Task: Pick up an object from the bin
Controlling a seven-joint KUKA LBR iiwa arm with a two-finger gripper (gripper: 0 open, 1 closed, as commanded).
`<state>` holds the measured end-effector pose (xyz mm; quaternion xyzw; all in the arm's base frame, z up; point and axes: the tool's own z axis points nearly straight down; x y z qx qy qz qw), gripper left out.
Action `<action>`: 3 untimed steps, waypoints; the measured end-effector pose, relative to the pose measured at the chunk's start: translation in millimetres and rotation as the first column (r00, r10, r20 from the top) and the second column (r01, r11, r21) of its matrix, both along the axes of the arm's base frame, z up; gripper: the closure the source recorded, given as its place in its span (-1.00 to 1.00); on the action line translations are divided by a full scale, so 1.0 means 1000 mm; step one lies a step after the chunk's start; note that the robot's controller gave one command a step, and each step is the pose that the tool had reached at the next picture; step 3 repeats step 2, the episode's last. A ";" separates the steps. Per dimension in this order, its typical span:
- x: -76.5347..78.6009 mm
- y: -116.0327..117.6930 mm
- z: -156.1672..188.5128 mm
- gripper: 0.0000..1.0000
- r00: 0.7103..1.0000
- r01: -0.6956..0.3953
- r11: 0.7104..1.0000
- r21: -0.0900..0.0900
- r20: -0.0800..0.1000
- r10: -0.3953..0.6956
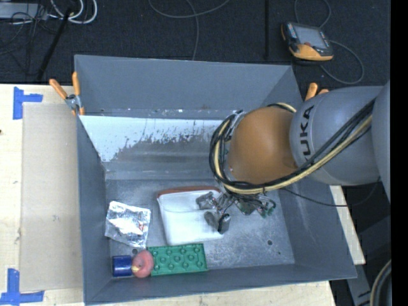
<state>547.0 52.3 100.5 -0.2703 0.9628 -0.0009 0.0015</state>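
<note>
As the gripper [217,221] hangs low over the floor of the bin [92,190], approx. in its middle and a bit toward the right wall, the step in hand is, I judge, to close on the white flat thing [182,225] that lies there. Its two dark fingertips [223,224] stand a little apart w/ nothing clamped between them, as far as I can see. They are just at the right edge of the white thing, one tip over the white, the other over bare floor beside it. To do it well, the gripper should go straight down so this edge comes between the tips, then close gently; the thing looks thin, so a shallow grip may slip off. The green studded plate [180,259] lies just in front of the white thing, near the tips, so care is needed not to catch it. The red ball [142,264], blue cylinder [121,266] and crumpled foil [129,222] lie toward the front-left corner, well apart, i.e. no obstacle
</note>
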 end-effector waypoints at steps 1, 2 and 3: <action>0.022 -0.005 0.059 1.00 0.999 0.037 0.999 0.002 0.003 -0.037; 0.004 0.026 0.187 1.00 0.999 0.038 0.999 0.003 0.004 -0.038; 0.004 0.026 0.187 1.00 0.999 0.038 0.999 0.003 0.004 -0.038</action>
